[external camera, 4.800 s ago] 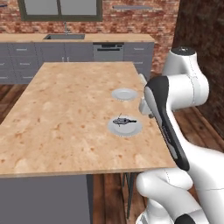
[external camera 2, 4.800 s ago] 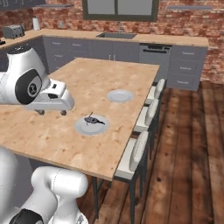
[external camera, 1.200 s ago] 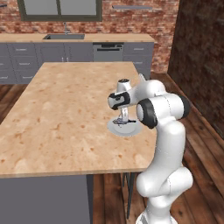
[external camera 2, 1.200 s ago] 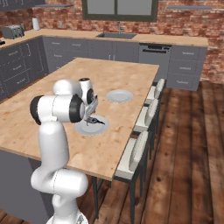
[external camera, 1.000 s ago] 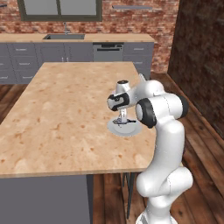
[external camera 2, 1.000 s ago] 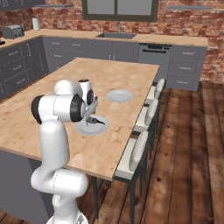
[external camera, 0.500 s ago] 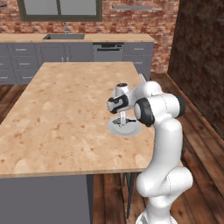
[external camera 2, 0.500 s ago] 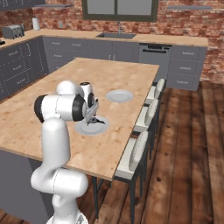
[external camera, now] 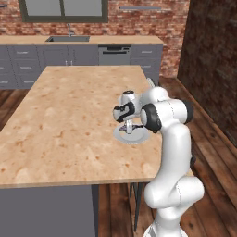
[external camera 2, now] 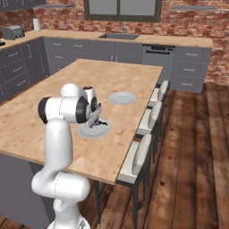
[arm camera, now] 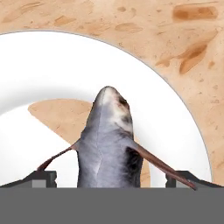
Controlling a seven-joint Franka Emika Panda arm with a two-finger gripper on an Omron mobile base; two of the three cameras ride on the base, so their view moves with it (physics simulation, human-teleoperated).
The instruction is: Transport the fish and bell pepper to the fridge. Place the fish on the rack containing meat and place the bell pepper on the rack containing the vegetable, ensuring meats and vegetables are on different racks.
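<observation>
Dark fingertips stand wide apart on either side of the fish [arm camera: 107, 146], not yet pinching it; the gripper [arm camera: 111, 178] is down low over the near plate [arm camera: 175, 131]. Grey and slim, the fish lies on that white plate, nose pointing away from the hand. The plate sits on the speckled wooden island [external camera: 69, 120] near its stool-side edge, and a second plate [external camera 2: 122, 97] rests just beyond it

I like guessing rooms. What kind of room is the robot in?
A kitchen, it seems: there is a sink under a window, grey cabinets along brick walls, and a fish on a plate on the wooden island counter.
</observation>
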